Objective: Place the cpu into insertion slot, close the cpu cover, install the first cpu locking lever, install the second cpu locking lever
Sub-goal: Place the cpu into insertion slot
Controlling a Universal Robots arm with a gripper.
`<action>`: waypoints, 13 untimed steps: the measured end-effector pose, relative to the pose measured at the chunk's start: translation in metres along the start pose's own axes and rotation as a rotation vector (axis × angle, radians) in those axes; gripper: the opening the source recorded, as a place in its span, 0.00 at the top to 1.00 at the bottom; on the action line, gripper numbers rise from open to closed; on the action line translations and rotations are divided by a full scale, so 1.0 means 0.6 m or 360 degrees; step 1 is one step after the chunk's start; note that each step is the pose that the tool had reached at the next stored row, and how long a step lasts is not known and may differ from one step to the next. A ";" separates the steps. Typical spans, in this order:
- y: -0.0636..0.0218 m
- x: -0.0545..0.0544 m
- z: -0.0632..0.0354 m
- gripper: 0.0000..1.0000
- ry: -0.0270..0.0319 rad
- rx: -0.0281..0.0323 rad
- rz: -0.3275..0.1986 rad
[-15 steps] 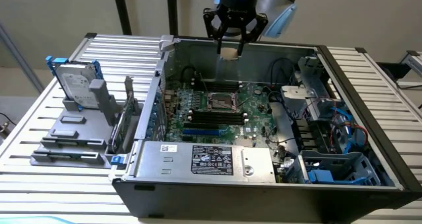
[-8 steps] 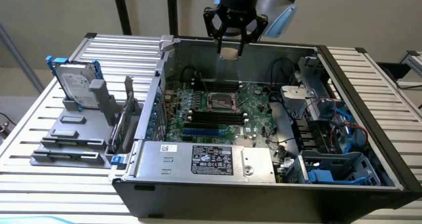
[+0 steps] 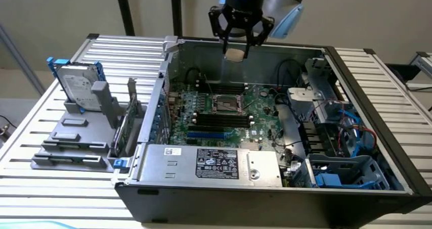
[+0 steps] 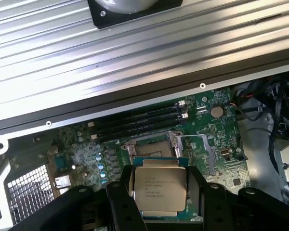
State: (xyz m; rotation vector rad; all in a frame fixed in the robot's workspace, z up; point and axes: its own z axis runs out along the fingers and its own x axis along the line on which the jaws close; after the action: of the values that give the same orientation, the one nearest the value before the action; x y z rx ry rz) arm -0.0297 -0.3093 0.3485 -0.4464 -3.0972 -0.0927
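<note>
Insertion slot (image 3: 226, 103) sits mid-motherboard (image 3: 260, 107). At its 12 o'clock in the exterior view, well above, hangs the cpu (image 3: 234, 54), pinched by two opposite edges in the gripper (image 3: 237, 49). Judged light, thin, stiff, with fragile contacts, so an edge hold suits it. Hard drive label (image 3: 74, 85), power supply label (image 3: 217, 163) and the cpu's printed lines are all unreadable.

Here's the ribbed silvery table (image 3: 54, 188), carrying the open black computer case (image 3: 270, 203) across its middle and, just beside it on the exterior view's left, a grey parts rack (image 3: 74, 143) with a hard drive (image 3: 76, 86) standing upright in it.
</note>
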 end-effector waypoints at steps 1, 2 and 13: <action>0.000 0.000 0.000 0.45 -0.00016 -0.00005 0.0028; 0.000 0.000 0.000 0.45 -0.00032 -0.00010 0.0057; 0.000 0.000 0.001 0.45 -0.00213 -0.00070 0.0375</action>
State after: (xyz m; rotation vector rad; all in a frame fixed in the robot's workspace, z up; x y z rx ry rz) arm -0.0297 -0.3093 0.3480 -0.8095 -3.0298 -0.0940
